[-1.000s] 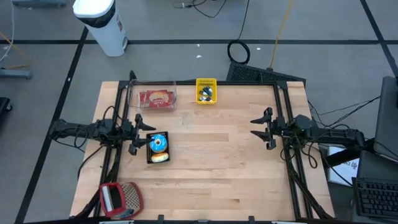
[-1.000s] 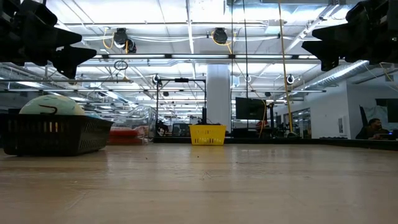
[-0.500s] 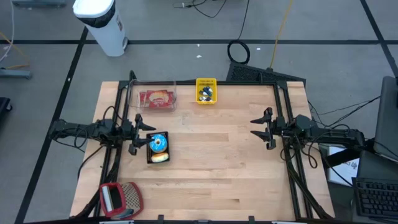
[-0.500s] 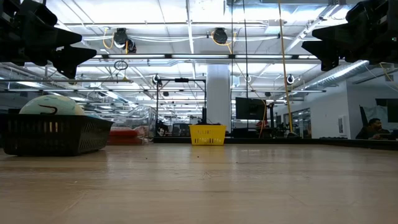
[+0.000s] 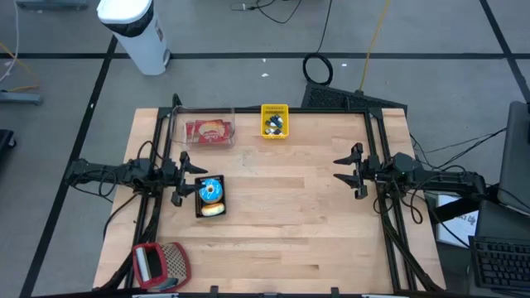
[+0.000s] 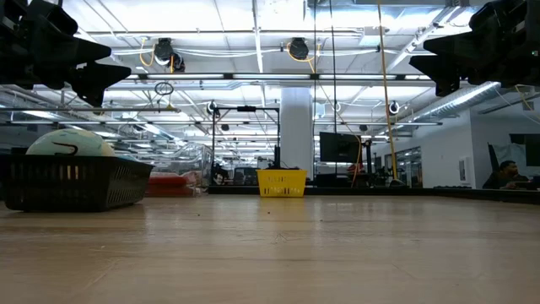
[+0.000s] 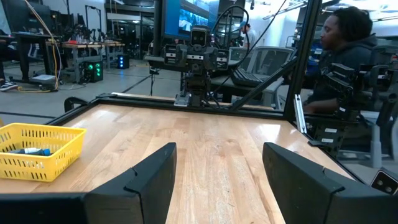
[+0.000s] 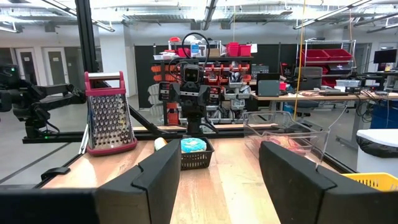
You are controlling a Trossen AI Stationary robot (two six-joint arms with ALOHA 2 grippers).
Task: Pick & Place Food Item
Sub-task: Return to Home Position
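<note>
We find the black bin, holding donuts, at centre left of the counter in the high view. Just beside it the left arm holds its jaws partly open and empty. At centre right, the right arm has its jaws open and empty too.

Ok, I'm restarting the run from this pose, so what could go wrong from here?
1. The black bin sits right beside the open left claw; its next swing might nudge it.
2. A pale donut rises above the bin's rim, so a knock could spill it.
The right claw waits open, away from the items.
</note>
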